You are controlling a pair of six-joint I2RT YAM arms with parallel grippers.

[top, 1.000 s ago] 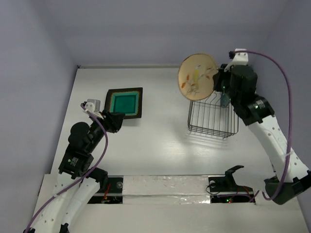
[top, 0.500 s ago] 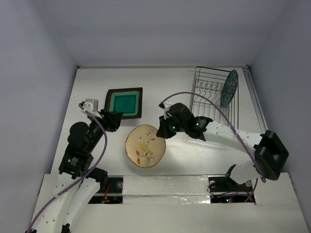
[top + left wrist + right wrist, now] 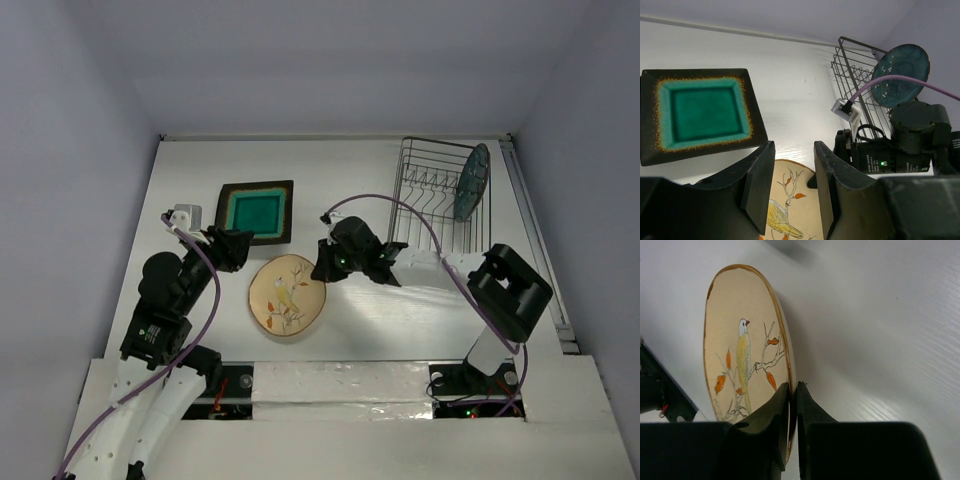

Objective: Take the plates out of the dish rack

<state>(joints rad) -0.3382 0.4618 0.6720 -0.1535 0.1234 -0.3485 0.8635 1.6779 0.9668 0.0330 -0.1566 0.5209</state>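
My right gripper [image 3: 322, 268] is shut on the rim of a round cream plate with a bird pattern [image 3: 288, 295], low over the table's middle. The right wrist view shows the fingers [image 3: 782, 405] pinching that plate's [image 3: 740, 355] edge. I cannot tell if it touches the table. My left gripper [image 3: 238, 247] is open and empty, just left of it; the plate shows between its jaws in the left wrist view [image 3: 790, 210]. A square teal-centred plate [image 3: 256, 211] lies flat at the back left. The dish rack [image 3: 425, 195] holds an upright round blue plate [image 3: 471, 181].
The right arm's purple cable [image 3: 400, 205] arcs in front of the rack. The rack [image 3: 850, 70] and blue plate [image 3: 900, 67] show beyond the right wrist in the left wrist view, with the teal plate [image 3: 700, 115] at left. A taped strip [image 3: 340, 380] runs along the near edge.
My right gripper carried the cream plate from above the rack down to the table's middle, then a little further left. The left arm has not moved.
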